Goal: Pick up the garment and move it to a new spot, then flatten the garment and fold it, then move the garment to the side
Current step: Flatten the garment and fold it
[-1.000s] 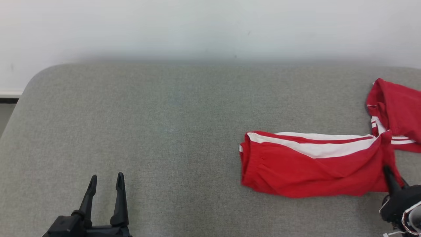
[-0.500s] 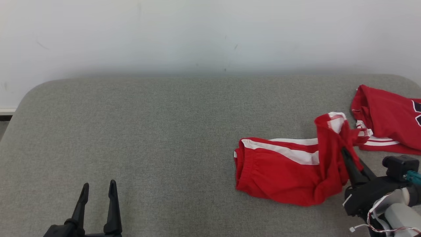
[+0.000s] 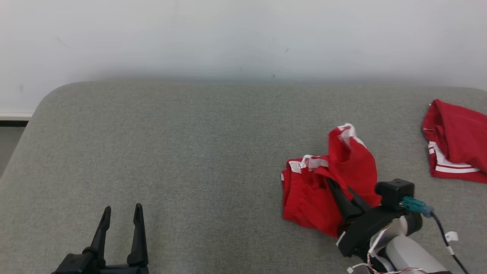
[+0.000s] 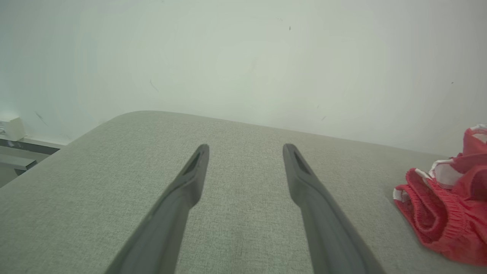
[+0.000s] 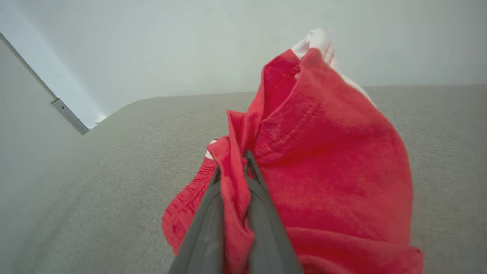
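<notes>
The garment point(image 3: 335, 179) is red shorts with white side stripes, bunched up right of centre on the grey padded table point(image 3: 190, 152). My right gripper point(image 3: 335, 186) is shut on a fold of it, lifting one end so the cloth drapes over the fingers; the waistband end still rests on the table. In the right wrist view the red garment point(image 5: 323, 160) is pinched between the dark fingers point(image 5: 262, 205). My left gripper point(image 3: 121, 213) stands open at the lower left, holding nothing. In the left wrist view its fingers point(image 4: 190, 182) spread wide over bare table, and the garment point(image 4: 445, 205) lies at the right.
A second red garment point(image 3: 456, 140) with white trim lies at the table's far right edge. A pale wall rises behind the table. The table's rounded left corner point(image 3: 49, 95) drops off to the floor.
My right gripper has pulled the garment's right end up and leftward, so the flat shorts are now bunched over themselves. The head camera shifted a little. My left gripper stayed put.
</notes>
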Controlling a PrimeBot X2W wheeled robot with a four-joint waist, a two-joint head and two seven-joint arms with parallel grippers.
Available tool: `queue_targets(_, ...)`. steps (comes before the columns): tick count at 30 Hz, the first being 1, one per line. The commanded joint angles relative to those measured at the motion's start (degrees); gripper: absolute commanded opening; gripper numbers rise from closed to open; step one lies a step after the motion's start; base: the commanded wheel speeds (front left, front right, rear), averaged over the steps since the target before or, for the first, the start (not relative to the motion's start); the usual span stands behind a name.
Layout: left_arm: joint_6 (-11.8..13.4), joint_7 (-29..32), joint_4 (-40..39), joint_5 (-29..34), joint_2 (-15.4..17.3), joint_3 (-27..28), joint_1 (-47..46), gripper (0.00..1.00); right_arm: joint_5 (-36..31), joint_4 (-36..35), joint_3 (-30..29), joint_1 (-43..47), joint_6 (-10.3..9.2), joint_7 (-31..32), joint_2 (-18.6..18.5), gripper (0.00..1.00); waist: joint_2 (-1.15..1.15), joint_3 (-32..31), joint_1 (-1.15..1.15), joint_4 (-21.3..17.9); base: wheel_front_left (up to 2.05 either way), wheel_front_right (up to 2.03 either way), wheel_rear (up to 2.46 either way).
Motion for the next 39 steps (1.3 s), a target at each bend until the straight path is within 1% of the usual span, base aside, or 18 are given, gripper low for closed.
queue_targets(1,-0.07,-0.15,0.1,-0.09,-0.07,-0.13,-0.77,1.0,-0.63,0.09,0.19,-0.44,-0.18,0.27,0.69,0.0,0.0,0.59,0.0,0.93,0.0,0.0,0.0)
queue_targets(7,-0.01,-0.15,0.56,-0.74,-0.06,-0.95,-1.95,1.0,-1.57,1.07,-0.2,-0.71,-0.18,1.45,3.92,0.0,0.0,1.48,0.0,2.73,0.0,0.0,0.0)
queue_targets(13,-0.01,-0.15,1.22,-1.43,-0.06,-1.14,-2.41,1.0,-2.26,3.29,-0.72,0.55,-0.18,1.61,7.63,0.0,0.0,1.77,0.0,3.33,0.0,0.0,0.0)
queue_targets(20,0.06,-0.15,1.68,-2.0,-0.06,-1.8,-2.93,1.0,-3.5,5.76,0.03,1.54,-0.18,0.45,9.5,0.0,0.0,1.98,0.0,3.49,0.0,0.0,0.0)
queue_targets(21,0.07,-0.15,1.76,-1.99,-0.07,-1.79,-2.8,1.0,-3.65,5.93,0.1,1.42,-0.18,0.06,9.47,0.16,0.0,1.96,0.0,3.33,0.0,0.0,0.0)
queue_targets(23,0.12,-0.15,1.8,-1.91,-0.06,-1.64,-2.64,1.0,-4.34,6.08,0.28,0.99,-0.18,-1.3,8.96,0.93,0.0,1.89,0.0,2.98,0.0,0.0,0.0)
queue_targets(24,0.13,-0.15,1.85,-1.84,-0.07,-1.61,-2.61,1.0,-4.77,5.91,0.28,0.7,-0.18,-2.12,8.63,1.0,0.0,1.85,0.0,2.82,0.0,0.0,0.0)
queue_targets(28,0.17,-0.15,1.94,-1.23,-0.06,-1.13,-2.08,1.0,-5.61,4.22,-0.68,0.52,-0.18,-4.74,7.66,1.0,0.0,1.37,0.0,1.68,0.0,0.0,0.0)
queue_targets(32,0.15,-0.15,1.69,-0.65,-0.06,-0.41,-1.46,1.0,-6.37,0.52,-3.5,1.99,-0.18,-5.84,6.18,1.0,0.0,0.75,0.0,0.16,0.0,0.0,0.0)
queue_targets(36,0.11,-0.15,1.45,-0.06,-0.07,0.07,-1.12,1.0,-7.96,-5.33,-9.1,4.62,-0.18,-6.01,4.89,1.0,0.0,0.46,0.0,-1.39,0.0,0.0,0.0)
queue_targets(39,0.09,-0.16,1.0,0.38,-0.06,0.34,-1.04,1.0,-9.37,-9.44,-13.9,7.92,-0.18,-6.02,4.76,1.0,0.0,0.36,0.0,-2.48,0.0,0.0,0.0)
